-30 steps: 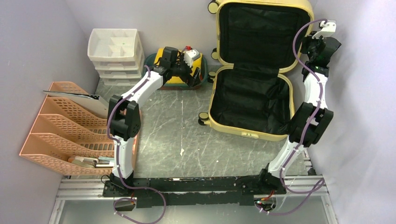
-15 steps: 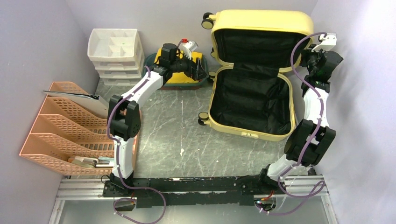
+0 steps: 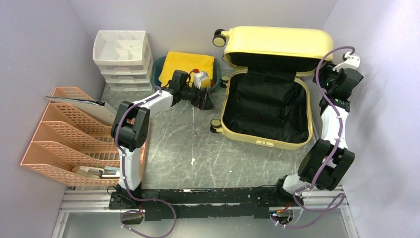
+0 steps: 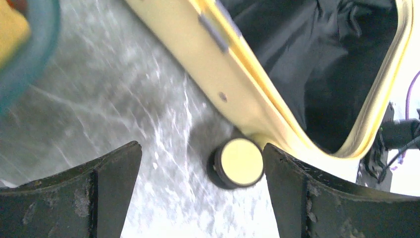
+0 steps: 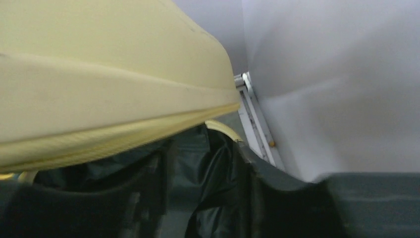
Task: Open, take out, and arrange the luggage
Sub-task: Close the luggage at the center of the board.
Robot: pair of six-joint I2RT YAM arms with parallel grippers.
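Left wrist view shows your left pincer [image 4: 200,153] spread wide and holding nothing, its two dark fingers [image 4: 89,193] low in the frame over the grey marbled worktop [image 4: 124,99]. Between them, at lower centre, sits a black-and-yellow wheel [image 4: 241,162] of the luggage [image 3: 270,42], whose yellow rim runs diagonally toward the upper right around black lining. From above, the suitcase fills the upper right: base flat on the worktop, lid tilted part-way up near the back wall. Your right pincer [image 3: 324,75] sits at the lid's right edge. It is opening to release the lid, though its wrist view is blurred. Left of the suitcase, a teal tray [image 3: 161,67] carries a yellow cloth [image 3: 190,60].
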